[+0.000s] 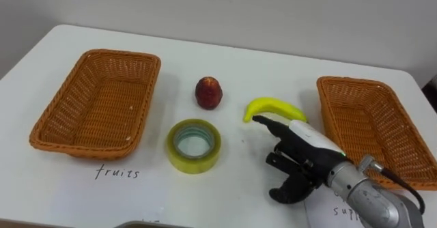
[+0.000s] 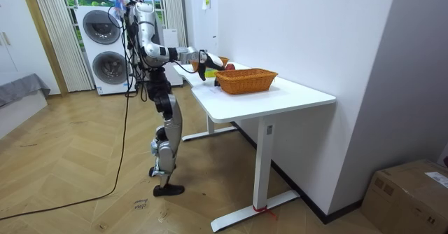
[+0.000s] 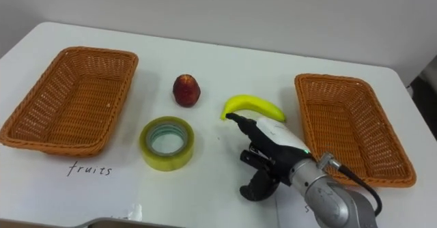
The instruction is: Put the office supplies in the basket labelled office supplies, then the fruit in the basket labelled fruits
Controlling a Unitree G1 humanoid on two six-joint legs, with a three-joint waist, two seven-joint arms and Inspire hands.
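Banana (image 1: 274, 108), red fruit (image 1: 209, 92) and tape roll (image 1: 194, 145) lie unsorted on the table (image 1: 225, 183). The left basket (image 1: 123, 53) and right basket (image 1: 348, 82) are empty. The right hand (image 1: 300, 153), its fingers loosely apart and holding nothing, is just beside the banana.

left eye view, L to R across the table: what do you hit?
left basket → yellow tape roll → banana → right basket. The red fruit sits behind the tape and the right hand in front of the banana, so neither gets a slot.
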